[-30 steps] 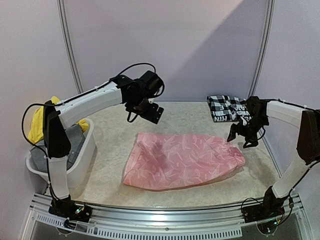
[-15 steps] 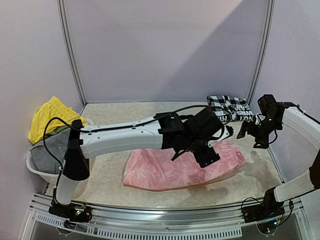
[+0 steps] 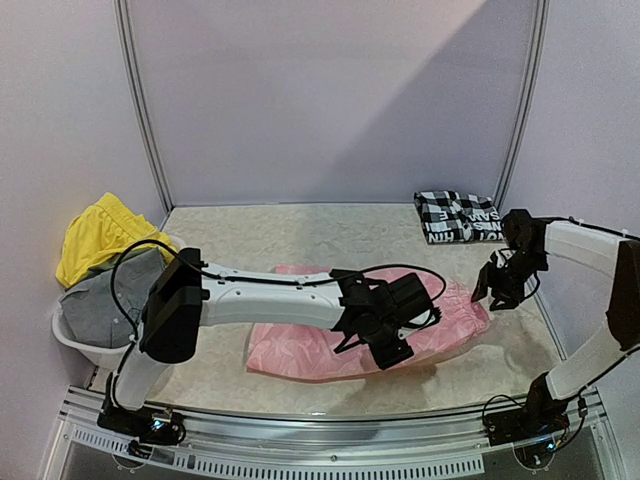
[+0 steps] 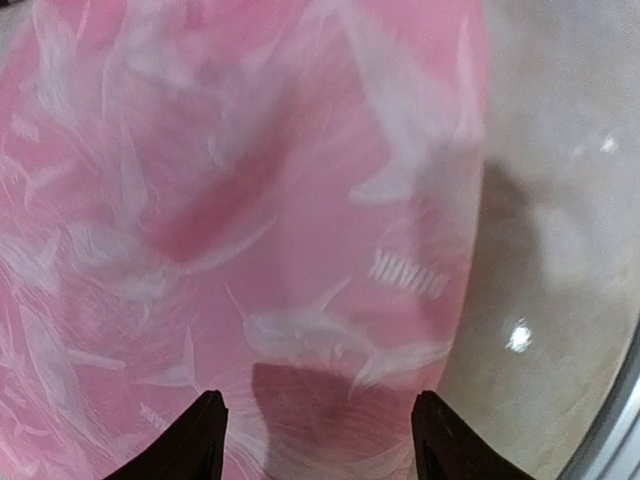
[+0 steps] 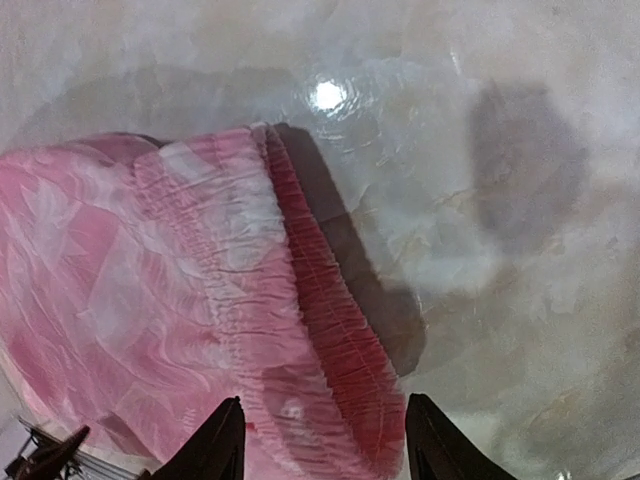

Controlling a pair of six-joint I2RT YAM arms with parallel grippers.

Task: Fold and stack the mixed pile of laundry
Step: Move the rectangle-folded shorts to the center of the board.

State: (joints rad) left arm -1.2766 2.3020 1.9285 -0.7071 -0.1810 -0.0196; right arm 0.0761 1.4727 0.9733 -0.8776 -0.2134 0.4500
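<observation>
Left gripper (image 3: 385, 347), fingers spread, has swung across and dropped low over the pink piece (image 3: 290, 350), which lies flat on the table (image 3: 230, 250). The right gripper (image 3: 497, 293), equally spread, hovers at the waistband (image 5: 310, 300). We judge folding comes next.

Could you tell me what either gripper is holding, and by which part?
Nothing: the left gripper and right gripper are both open over the pink garment.
</observation>
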